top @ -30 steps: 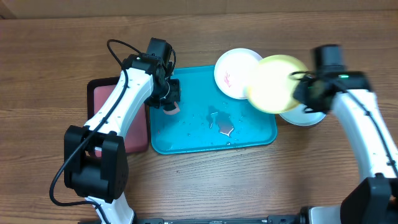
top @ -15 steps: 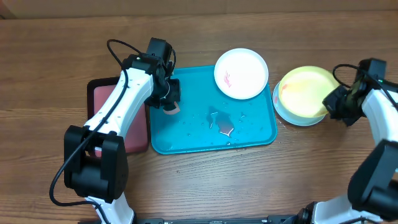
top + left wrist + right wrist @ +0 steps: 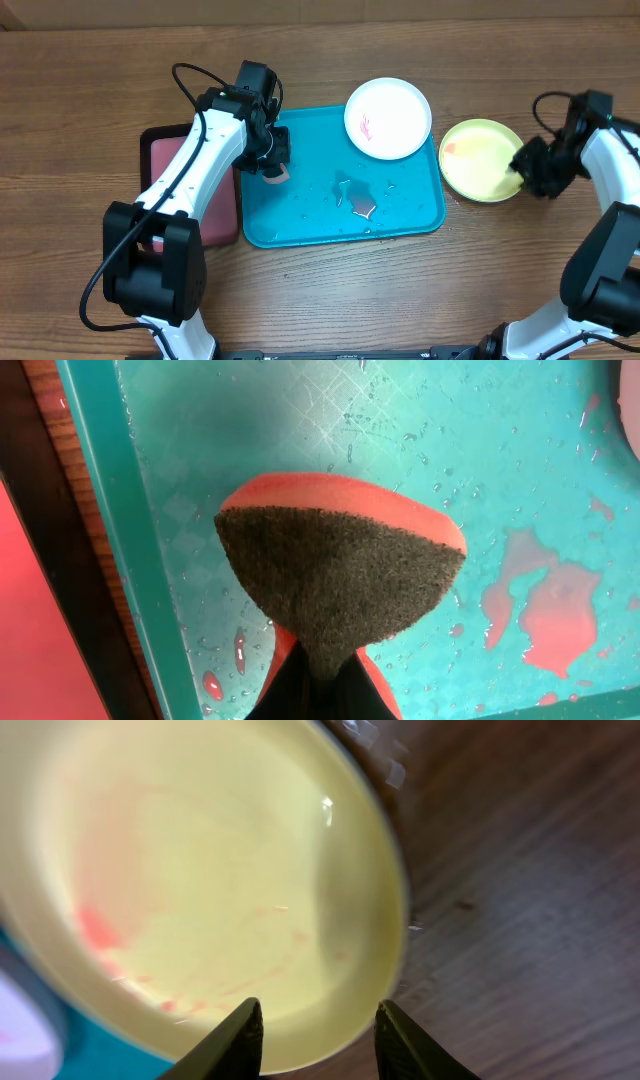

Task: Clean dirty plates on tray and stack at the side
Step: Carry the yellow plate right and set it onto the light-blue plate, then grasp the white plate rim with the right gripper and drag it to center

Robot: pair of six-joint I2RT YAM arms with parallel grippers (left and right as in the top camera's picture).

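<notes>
The turquoise tray [image 3: 300, 225] lies mid-table with red puddles and water drops on it; it also shows in the left wrist view [image 3: 450, 440]. The white plate [image 3: 388, 118], with a red smear, rests on the tray's far right corner. The yellow plate [image 3: 480, 160] lies on the table right of the tray, with faint orange smears [image 3: 200, 870]. The light blue plate is hidden. My left gripper [image 3: 270, 160] is shut on an orange sponge [image 3: 340, 580] with a dark scouring face, over the tray's left part. My right gripper [image 3: 315, 1010] is open at the yellow plate's right rim [image 3: 530, 170].
A smaller black-rimmed pink tray [image 3: 190, 190] lies against the turquoise tray's left side. Bare wooden table [image 3: 450, 290] surrounds both trays. A black cable [image 3: 185, 80] loops above the left arm.
My right arm carried the yellow plate from above the tray's right corner down onto the light blue plate at the right, now covering it. The left arm has not moved.
</notes>
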